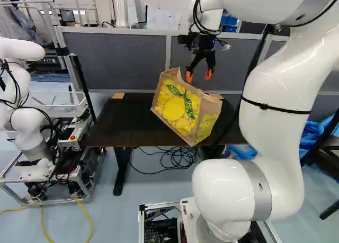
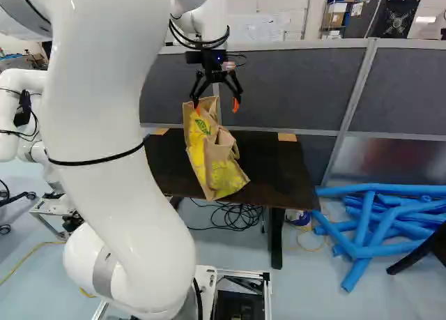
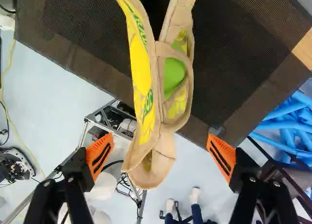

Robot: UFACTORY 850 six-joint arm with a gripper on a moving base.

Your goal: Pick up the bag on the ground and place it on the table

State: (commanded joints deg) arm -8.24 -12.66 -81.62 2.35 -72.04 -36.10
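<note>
Gripper (image 1: 198, 74) is over the table (image 1: 124, 121), pointing down, two fingers spread wide. Nothing clamped: wrist view has the bag (image 1: 177, 108) in the gap, clear space to the orange pads (image 3: 100, 155) on both sides.

Bag is tan with yellow lemon print on the sides, green lettering too. It's tilted, not square. In the left base view its upper corner sits right by one fingertip and its lower corner overlaps the table's front edge. Right base view gives the same tilt, lower end reaching past that edge. Wrist view looks down at the open top: one end over the dark tabletop, the other out beyond the edge, between the fingers. Green patch shows inside the mouth; can't tell if that's contents or print. Also can't tell how much of the bag's bottom bears on the tabletop.

Arm (image 2: 115, 180) rises from the base joint and arches forward, wrist above the table.

Around it: light wood pieces (image 2: 287, 136) at the table's back corners, grey partition (image 2: 286, 90) behind. Black cable (image 1: 177, 157) coiled on the floor under the table. Blue tubes (image 2: 380, 226) piled on the floor at the right of the right base view. Another robot (image 1: 29, 124) at the left of the left base view, yellow cable (image 1: 88, 216) on the floor near it.
</note>
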